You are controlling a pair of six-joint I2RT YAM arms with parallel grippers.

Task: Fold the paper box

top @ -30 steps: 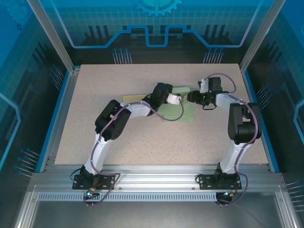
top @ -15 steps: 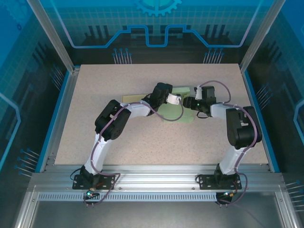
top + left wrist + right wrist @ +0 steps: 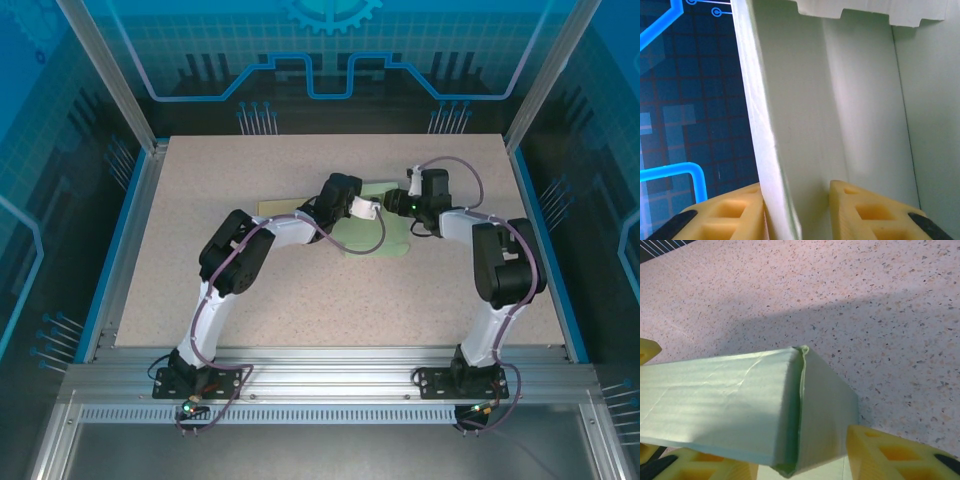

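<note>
Work cell, overhead view: a speckled beige table (image 3: pixel 300 300) is bordered along its left and right edges by blue strips (image 3: pixel 112 270). An aluminium rail (image 3: pixel 330 362) runs along the near edge, with a slotted strip (image 3: pixel 330 412) just in front of it. Slanted aluminium posts (image 3: pixel 105 75) rise at the two far corners. Behind the far edge stands a dark back panel (image 3: pixel 330 60) marked with bright blue circuit lines and a gear emblem (image 3: pixel 331 12). Right wrist view: a soft shadow (image 3: pixel 805 320) crosses the speckled surface. Left wrist view: a dark gridded panel (image 3: pixel 685 100) carries glowing blue lines
</note>
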